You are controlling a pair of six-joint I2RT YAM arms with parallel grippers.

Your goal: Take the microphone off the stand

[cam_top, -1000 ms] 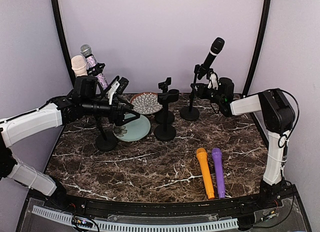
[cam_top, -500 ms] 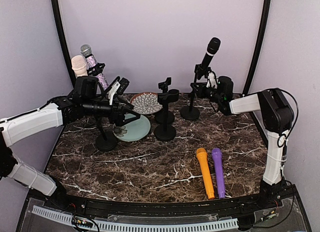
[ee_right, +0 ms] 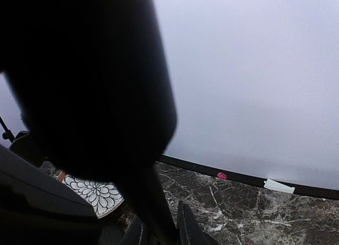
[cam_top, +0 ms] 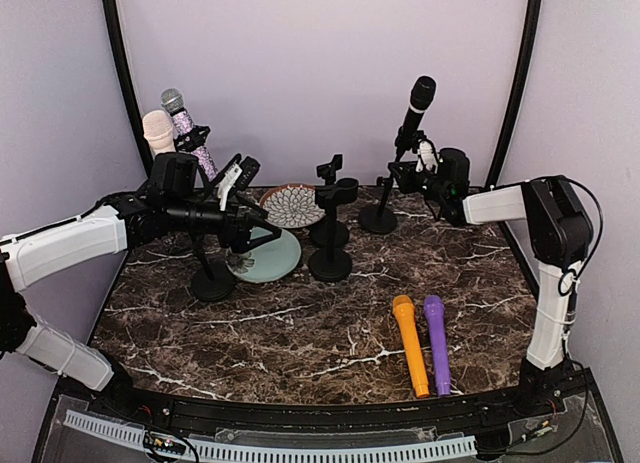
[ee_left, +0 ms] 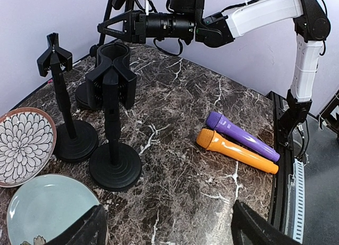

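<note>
Black microphone (cam_top: 418, 108) is sitting at the far right of the marble table (cam_top: 300, 333), nearly upright in its stand (cam_top: 378, 221), with the right gripper (cam_top: 415, 151) clamping tight around the stand's pole. Left gripper (cam_top: 262, 233) is hovering wide open and empty over a pale green plate (cam_top: 285, 255).

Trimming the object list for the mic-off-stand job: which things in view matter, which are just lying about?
In the job: black microphone, its stand, right gripper closed on the stand's pole.
Lying about: orange microphone, purple microphone, two empty stands, patterned plate, green plate, white microphone, glittery microphone, left gripper, open.
</note>
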